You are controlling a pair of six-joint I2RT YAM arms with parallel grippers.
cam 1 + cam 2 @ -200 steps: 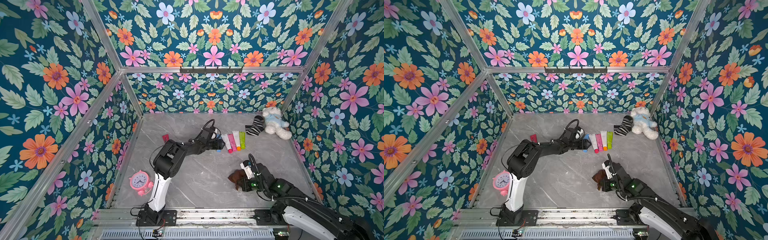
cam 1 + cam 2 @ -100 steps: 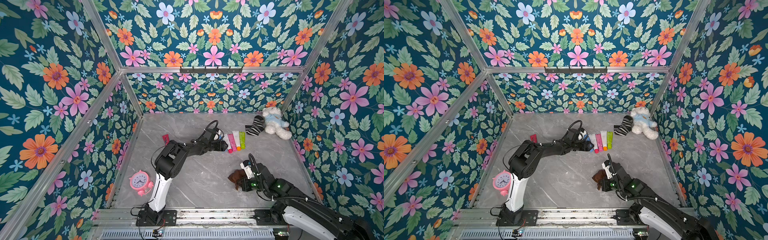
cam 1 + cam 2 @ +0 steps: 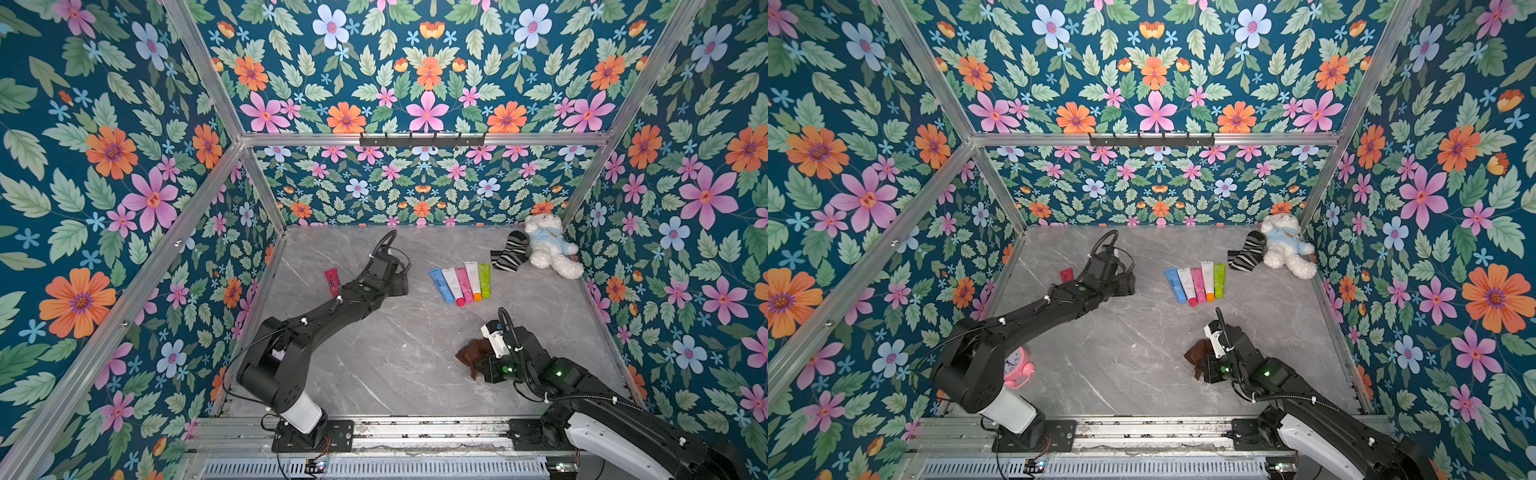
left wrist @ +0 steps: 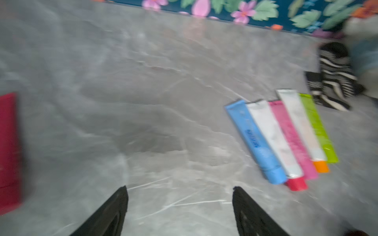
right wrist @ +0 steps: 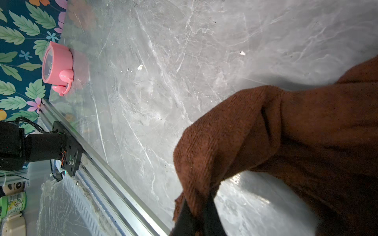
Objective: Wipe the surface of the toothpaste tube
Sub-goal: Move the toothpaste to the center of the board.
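Lying near tubes (image 3: 461, 284): striped sock (image 3: 508, 252); teddy (image 3: 549, 249)

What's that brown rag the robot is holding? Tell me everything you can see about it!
The brown cloth looks soft and fuzzy, like a towel with fine ribs. It is crumpled into folds, not spread flat. The right gripper is shut on one edge, and the rest droops over the grey table, near the front on the robot's right. Whether it touches the table I cannot tell.
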